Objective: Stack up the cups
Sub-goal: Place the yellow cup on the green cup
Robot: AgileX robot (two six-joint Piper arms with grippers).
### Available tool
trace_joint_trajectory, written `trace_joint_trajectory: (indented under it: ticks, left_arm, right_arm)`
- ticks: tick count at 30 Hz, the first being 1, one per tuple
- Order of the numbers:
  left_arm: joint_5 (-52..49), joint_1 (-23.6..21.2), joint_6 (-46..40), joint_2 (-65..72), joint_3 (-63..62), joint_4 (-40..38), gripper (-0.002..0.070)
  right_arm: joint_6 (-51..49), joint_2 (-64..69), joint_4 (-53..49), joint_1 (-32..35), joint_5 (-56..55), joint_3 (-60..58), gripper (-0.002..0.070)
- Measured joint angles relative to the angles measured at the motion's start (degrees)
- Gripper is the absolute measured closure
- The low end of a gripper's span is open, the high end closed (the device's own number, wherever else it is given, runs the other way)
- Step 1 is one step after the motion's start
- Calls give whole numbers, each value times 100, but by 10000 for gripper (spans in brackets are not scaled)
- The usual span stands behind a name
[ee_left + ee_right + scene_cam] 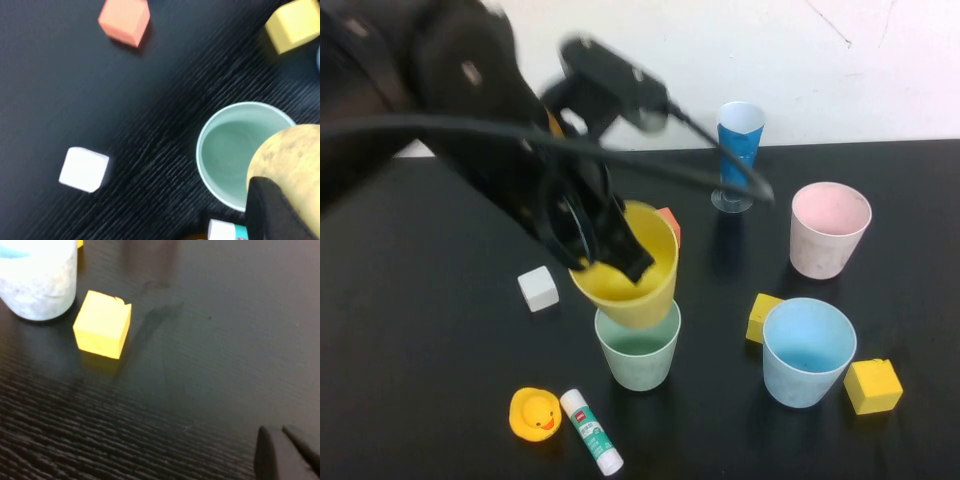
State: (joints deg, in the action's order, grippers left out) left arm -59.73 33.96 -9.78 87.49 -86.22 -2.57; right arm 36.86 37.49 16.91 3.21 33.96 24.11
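Observation:
My left gripper (605,245) is shut on the rim of the yellow cup (638,280) and holds it tilted just above the pale green cup (638,350), which stands upright on the black table. In the left wrist view the yellow cup (290,160) overlaps the green cup's rim (220,150), with one black finger (270,210) against it. The light blue cup (807,350) stands at the front right and the pale pink cup (828,228) behind it. My right gripper (287,452) is shut and empty, well above bare table near the light blue cup (37,285); it is outside the high view.
A dark-blue cone cup (740,150) stands at the back. A white cube (538,288), an orange cube (669,222), two yellow cubes (762,316) (872,385), a rubber duck (535,413) and a glue stick (590,430) lie around the cups.

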Motion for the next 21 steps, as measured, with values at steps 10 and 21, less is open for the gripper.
trace_joint_trajectory:
  ticks: [10, 21]
  left_arm:
    - [616, 0, 7, 680, 218, 84, 657]
    - [628, 0, 122, 875, 221, 380, 536]
  right_arm:
    - [22, 0, 7, 0, 0, 0, 678]
    - [73, 0, 33, 0, -14, 23, 678]
